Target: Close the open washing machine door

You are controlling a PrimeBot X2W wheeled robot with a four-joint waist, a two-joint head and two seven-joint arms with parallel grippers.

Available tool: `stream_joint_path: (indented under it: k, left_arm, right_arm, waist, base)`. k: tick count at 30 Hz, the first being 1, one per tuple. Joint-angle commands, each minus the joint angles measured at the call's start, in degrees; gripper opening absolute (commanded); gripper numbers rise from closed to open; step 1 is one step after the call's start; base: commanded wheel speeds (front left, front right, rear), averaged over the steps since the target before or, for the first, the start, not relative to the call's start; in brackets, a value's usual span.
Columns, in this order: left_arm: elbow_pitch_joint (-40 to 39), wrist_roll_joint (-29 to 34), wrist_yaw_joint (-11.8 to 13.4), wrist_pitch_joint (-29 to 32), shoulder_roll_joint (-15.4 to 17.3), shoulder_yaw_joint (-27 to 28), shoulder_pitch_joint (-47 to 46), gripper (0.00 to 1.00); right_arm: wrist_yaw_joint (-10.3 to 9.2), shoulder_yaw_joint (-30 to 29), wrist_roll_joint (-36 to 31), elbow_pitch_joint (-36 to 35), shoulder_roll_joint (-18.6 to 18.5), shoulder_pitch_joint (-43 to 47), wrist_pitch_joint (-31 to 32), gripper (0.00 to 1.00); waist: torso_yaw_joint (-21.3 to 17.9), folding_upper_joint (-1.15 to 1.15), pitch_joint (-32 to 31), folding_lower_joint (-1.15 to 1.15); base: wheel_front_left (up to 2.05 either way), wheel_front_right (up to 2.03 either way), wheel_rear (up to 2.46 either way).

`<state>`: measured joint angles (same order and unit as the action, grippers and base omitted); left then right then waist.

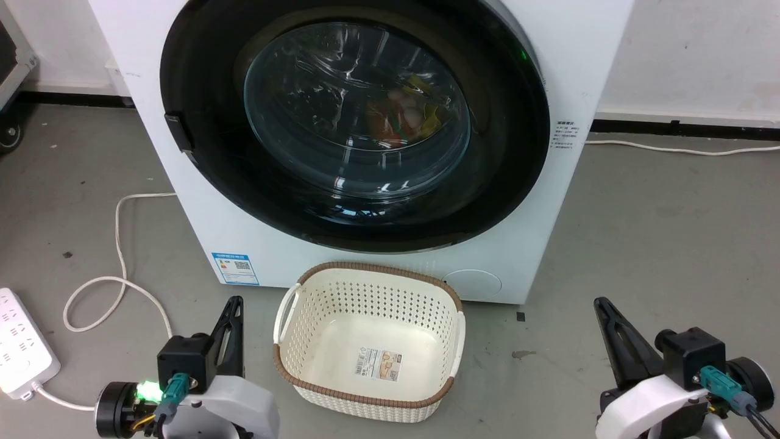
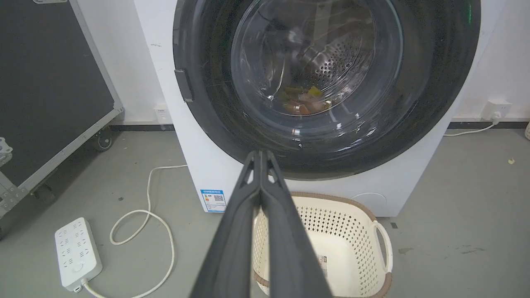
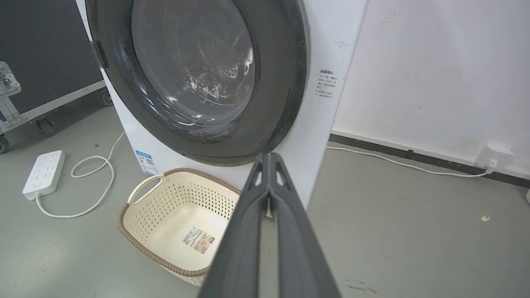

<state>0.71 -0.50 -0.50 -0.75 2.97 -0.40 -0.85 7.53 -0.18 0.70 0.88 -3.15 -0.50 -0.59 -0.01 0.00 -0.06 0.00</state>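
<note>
At the far left a power strip (image 1: 24,350) is lying on the floor, clear of the work. The left gripper (image 1: 235,303) is resting low, fingers pressed together on nothing. The washing machine door (image 1: 356,122) is sitting flush in the machine's front, seemingly shut, above a basket (image 1: 365,269). The right gripper (image 1: 601,303) is idling likewise, clenched and empty, probably because nothing needs pushing.

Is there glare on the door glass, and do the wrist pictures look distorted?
Head view: white glare streaks cross the washing machine door glass, yet coloured items show through. Left wrist view: fainter reflections; the white cabinet sides splay upward, a wide-angle effect. Right wrist view: soft streaks, same leaning.
</note>
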Motion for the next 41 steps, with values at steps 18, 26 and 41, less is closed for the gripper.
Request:
stream_joint_path:
  k: [18,26,41]
  left_arm:
    - [-0.71,0.5,0.5,0.75,-0.09,0.4,0.85,0.0]
    - [-0.71,0.5,0.5,0.75,-0.09,0.4,0.85,0.0]
    - [-0.71,0.5,0.5,0.75,-0.09,0.4,0.85,0.0]
  right_arm:
    - [-0.04,0.18,-0.7,-0.88,0.27,0.5,0.59,0.0]
    - [-0.04,0.18,-0.7,-0.88,0.27,0.5,0.59,0.0]
    - [-0.04,0.18,-0.7,-0.88,0.27,0.5,0.59,0.0]
  waist:
    - [0.01,0.0,0.06,0.0]
    - [0.01,0.0,0.06,0.0]
    - [0.01,0.0,0.06,0.0]
  base:
    - [0.0,0.0,0.0]
    - [0.0,0.0,0.0]
    - [0.0,0.0,0.0]
